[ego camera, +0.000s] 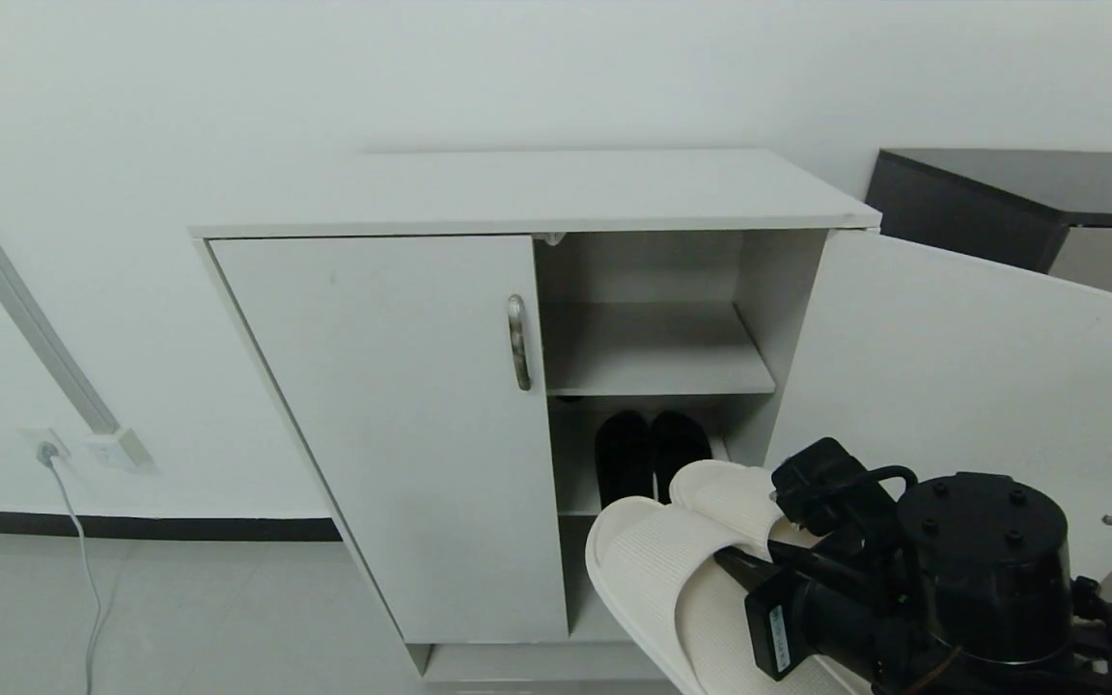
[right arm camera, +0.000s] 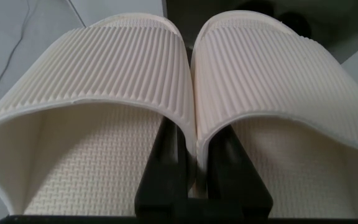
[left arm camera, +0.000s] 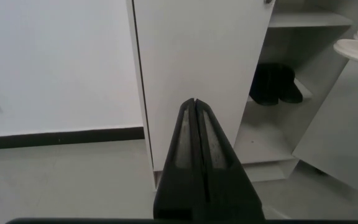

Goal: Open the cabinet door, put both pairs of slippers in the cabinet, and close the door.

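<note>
We had the cabinet door open and the black slippers on the middle shelf. Our right jaws pinched the cream slippers before the opening, and our left jaws were pressed together, empty. Shelving that pair and closing the door remained.
</note>
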Robot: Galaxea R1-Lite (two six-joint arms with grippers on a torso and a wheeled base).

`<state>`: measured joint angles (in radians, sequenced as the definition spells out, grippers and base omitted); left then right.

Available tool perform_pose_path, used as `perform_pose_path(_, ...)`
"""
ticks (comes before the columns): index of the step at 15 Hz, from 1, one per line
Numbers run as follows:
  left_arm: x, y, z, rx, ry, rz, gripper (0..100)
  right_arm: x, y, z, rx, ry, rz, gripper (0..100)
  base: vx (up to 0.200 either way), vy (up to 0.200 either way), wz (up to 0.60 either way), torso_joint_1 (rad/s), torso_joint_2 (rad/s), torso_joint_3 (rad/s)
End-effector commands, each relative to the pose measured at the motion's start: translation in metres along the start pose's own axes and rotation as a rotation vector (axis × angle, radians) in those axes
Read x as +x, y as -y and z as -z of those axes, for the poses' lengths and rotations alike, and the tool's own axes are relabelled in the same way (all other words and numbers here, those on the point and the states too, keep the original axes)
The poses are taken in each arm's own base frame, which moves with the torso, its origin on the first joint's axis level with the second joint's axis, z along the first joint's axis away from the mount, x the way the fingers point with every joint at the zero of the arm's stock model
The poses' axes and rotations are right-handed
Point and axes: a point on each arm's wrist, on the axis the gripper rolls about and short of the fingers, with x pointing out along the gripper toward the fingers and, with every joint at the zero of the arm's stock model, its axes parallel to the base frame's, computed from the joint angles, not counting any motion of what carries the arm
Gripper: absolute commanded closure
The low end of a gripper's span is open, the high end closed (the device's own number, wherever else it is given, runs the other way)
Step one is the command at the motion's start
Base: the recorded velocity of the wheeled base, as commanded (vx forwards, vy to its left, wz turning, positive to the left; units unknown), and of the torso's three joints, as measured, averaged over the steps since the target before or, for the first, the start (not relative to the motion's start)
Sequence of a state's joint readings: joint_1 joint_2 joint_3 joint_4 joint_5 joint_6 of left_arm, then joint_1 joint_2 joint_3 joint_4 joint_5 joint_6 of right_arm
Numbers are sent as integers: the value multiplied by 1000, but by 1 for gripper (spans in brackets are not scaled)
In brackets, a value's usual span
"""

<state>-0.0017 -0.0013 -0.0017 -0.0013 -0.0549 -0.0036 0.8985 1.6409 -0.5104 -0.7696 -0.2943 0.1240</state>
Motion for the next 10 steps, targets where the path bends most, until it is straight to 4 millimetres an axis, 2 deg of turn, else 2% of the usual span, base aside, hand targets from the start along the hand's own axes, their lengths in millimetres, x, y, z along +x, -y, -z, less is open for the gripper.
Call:
perform_pose_path(1,0,0,0,-1,-1,0,100,0,-2,0,-2,-1,-7,100,0,0,0,-90,456,364)
perform_pose_path(6,0,0,0,-1,-1,0,100,3,-4,4,-8,-15,-10,100,0,0,0,-38,431,391)
perform_pose_path(10,0,0,0,0,-1,0,100,2,-5,6,-12,-22,-15,100,0,0,0,1,105,93)
